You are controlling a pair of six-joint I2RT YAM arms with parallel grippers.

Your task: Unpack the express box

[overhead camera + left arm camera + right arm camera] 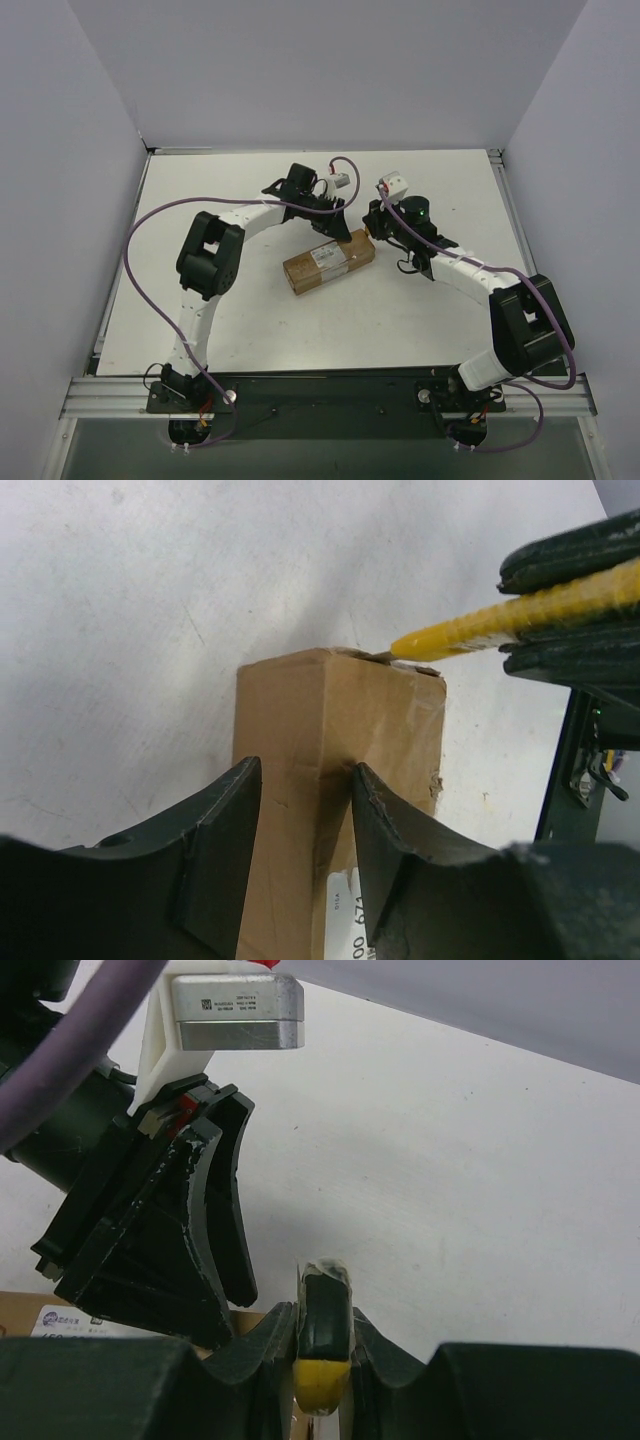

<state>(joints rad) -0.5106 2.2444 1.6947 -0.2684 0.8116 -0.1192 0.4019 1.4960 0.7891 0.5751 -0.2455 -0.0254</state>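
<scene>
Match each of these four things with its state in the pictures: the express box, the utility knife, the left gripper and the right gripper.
Things:
1. express box
2. utility knife
3. left gripper
4. right gripper

States:
A. shut on a yellow tool
B. brown, lying on the white table, label up
C. jaws apart, over the box's end
D. tip at the box's top edge

Pairs: 1-B, 2-D, 3-C, 4-A
</scene>
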